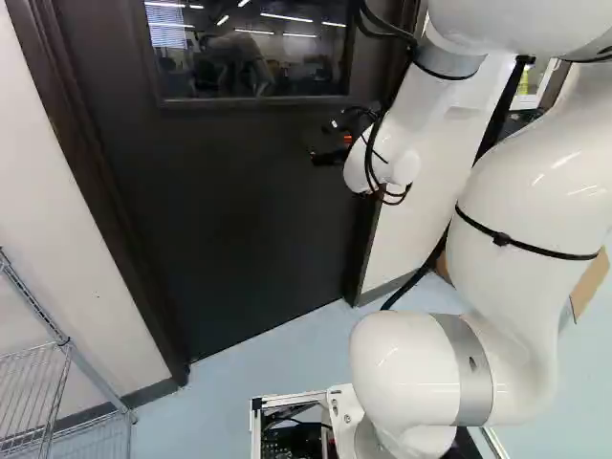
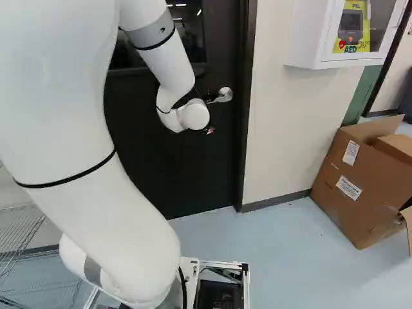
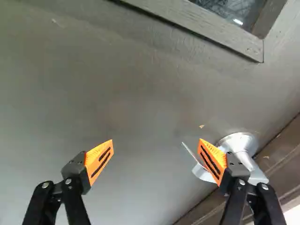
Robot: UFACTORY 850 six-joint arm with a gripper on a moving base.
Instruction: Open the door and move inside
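From where I stand, the gripper (image 3: 156, 140) has its two fingers spread wide with nothing between them, and the silver lever handle (image 3: 240, 142) sits just behind and beside one finger, though I can't tell whether they touch. I'd say it's at the stage of getting onto the handle, so next it wants a sideways shift to bring the lever between the fingers or under one, then a turn of it before working the door (image 3: 126, 89), which spreads ahead of the gripper, dark, flat and shut, with a window (image 3: 229, 14) farther out.
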